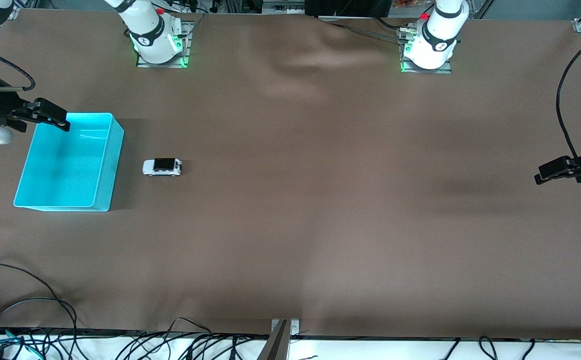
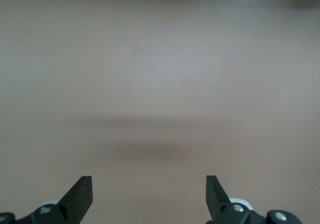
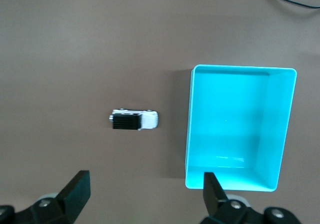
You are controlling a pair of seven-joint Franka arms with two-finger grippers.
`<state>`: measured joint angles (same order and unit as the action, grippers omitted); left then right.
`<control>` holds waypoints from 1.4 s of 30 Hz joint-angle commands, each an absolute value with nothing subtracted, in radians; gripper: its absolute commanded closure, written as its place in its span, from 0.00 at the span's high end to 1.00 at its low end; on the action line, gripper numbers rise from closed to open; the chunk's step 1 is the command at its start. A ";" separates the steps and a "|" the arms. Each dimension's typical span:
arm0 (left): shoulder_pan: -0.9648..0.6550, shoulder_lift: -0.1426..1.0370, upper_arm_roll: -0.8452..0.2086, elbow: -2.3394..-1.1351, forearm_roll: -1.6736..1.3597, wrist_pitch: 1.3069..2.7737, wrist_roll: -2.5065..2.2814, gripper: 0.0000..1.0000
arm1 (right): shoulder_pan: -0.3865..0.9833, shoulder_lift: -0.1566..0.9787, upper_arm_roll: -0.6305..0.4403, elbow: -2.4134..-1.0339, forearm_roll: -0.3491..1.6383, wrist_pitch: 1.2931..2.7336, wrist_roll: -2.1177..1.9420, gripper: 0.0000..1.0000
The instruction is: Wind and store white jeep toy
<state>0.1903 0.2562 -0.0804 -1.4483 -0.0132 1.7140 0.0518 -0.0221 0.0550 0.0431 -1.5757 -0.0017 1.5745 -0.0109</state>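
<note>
Two grippers hang spread and empty: the right gripper [image 1: 53,119] over the cyan bin [image 1: 105,170], the left gripper [image 1: 553,171] well apart. White jeep toy [image 1: 162,167] sits just beside the bin.

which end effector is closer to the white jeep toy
The right end effector, open above the cyan bin's corner; the white jeep toy sits beside that bin. The left end effector, also open, waits at the table's other end.
</note>
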 commanded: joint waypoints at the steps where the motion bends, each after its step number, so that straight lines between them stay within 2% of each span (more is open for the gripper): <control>1: 0.192 0.244 -0.084 -1.450 -0.028 1.692 0.092 1.00 | -0.023 0.061 0.041 -1.551 0.015 1.552 -0.021 1.00; 11: 0.181 0.222 -0.123 -1.453 0.087 1.660 0.092 1.00 | -0.023 0.061 0.040 -1.551 0.015 1.554 -0.021 1.00; 29: 0.187 0.213 -0.123 -1.463 0.087 1.651 0.094 1.00 | -0.023 0.061 0.041 -1.551 0.015 1.552 -0.021 1.00; 36: 0.190 0.206 -0.124 -1.491 0.084 1.657 0.095 1.00 | -0.023 0.061 0.040 -1.551 0.015 1.554 -0.021 1.00; 42: 0.190 0.131 -0.124 -1.569 0.058 1.675 0.095 1.00 | -0.023 0.061 0.040 -1.551 0.015 1.554 -0.021 1.00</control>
